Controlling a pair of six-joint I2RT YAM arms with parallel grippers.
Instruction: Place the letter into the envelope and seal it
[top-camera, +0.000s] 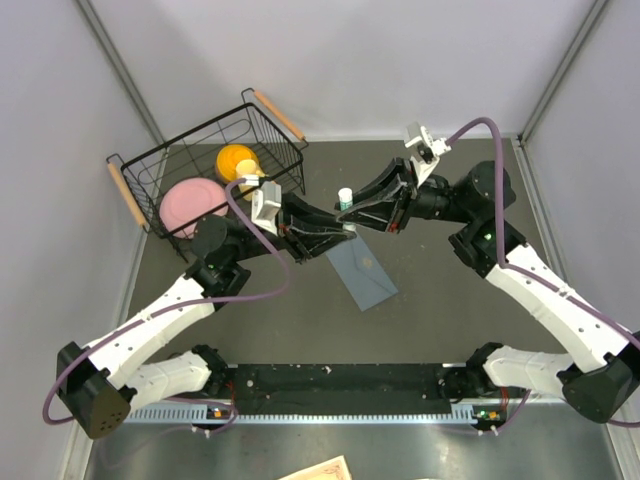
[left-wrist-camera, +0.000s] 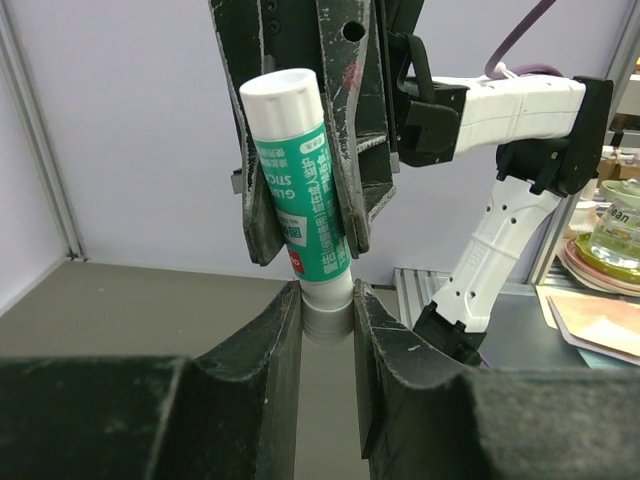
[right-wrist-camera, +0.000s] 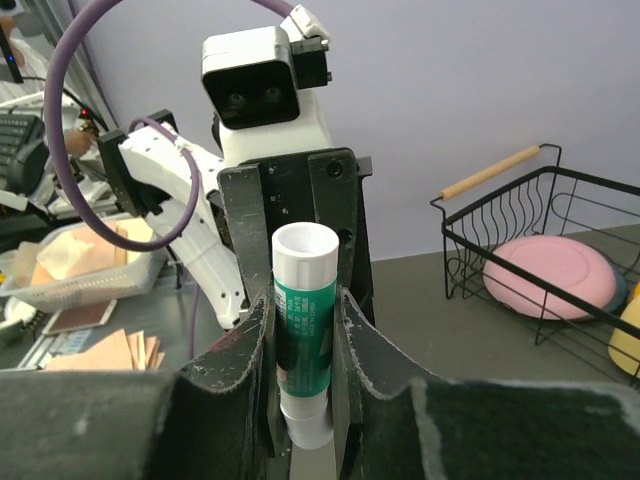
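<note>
Blue-grey paper in the middle of the overhead view, is that the envelope (top-camera: 362, 270)? (Lin)

Yes. It lies flat on the dark table (top-camera: 450, 310), a little tilted, with the small gold spot facing up. Nothing holds it; both arms are above its upper end. (Petra)

And the letter? (Lin)

I cannot tell. A cream sheet (top-camera: 318, 469) shows at the bottom edge of that view, cut by the frame, but I am not sure it is the letter. (Petra)

What do the grippers do? (Lin)

Both are closed on one glue stick (left-wrist-camera: 297, 200), raised over the table. The left gripper (left-wrist-camera: 327, 305) pinches its white end between the two fingers. The right gripper (right-wrist-camera: 305, 325) clamps the green middle part, and the other white end sticks up free above its fingers. The two grippers meet nose to nose. (Petra)

Anything else on the table? (Lin)

At the upper left of the overhead view stands a black wire basket (top-camera: 200, 138) with wooden handles. A pink plate (top-camera: 188, 205) and a yellow thing (top-camera: 238, 160) are inside it. (Petra)
</note>
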